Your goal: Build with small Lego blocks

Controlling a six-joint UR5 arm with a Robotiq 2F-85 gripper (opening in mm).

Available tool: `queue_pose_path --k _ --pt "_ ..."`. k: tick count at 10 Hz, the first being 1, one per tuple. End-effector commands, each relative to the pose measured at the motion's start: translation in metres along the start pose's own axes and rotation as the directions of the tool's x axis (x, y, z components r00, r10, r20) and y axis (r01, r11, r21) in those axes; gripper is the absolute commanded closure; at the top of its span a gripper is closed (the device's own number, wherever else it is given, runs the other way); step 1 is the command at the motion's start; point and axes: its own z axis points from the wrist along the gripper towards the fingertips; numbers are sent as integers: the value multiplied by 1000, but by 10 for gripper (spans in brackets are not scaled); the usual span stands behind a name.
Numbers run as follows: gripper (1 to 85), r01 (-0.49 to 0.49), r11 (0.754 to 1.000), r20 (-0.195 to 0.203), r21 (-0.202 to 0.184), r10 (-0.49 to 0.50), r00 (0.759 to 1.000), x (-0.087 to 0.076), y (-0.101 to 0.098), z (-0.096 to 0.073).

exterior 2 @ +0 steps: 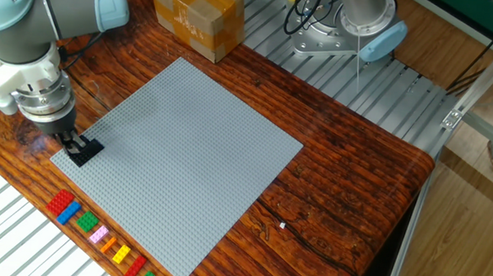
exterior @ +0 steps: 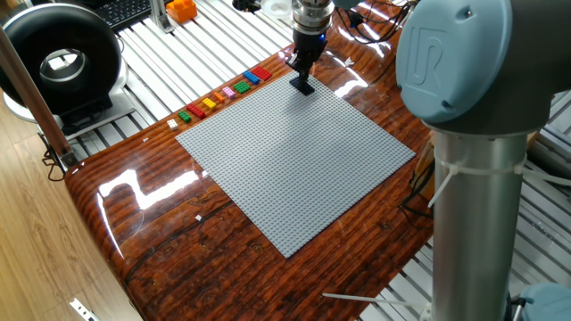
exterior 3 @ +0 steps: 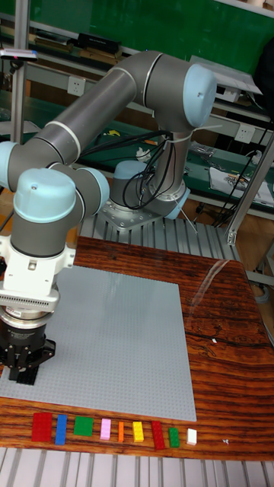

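Note:
The large grey baseplate lies on the wooden table. My gripper points straight down, its black tips at a flat black Lego block on the plate at the corner nearest the small Lego blocks. The tips look close together, and I cannot make out whether the black block is between them. The small Lego blocks lie in a row on the wood along the plate's edge: red, blue, green, pink, orange, yellow, red and green, with a white piece at the end.
A cardboard box stands past the plate's far corner. An orange object and a black ring-shaped device sit on the slatted bench beside the table. The arm's base stands behind the table.

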Motion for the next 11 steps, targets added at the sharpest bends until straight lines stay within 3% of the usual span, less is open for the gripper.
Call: queue_pose_path --k 1,8,11 --pt "847 -12 1000 4 -9 12 1000 -1 2 -1" --pt "847 6 1000 -8 15 -6 1000 2 -5 -3" --pt "847 -36 999 -27 12 36 999 6 1 -7"
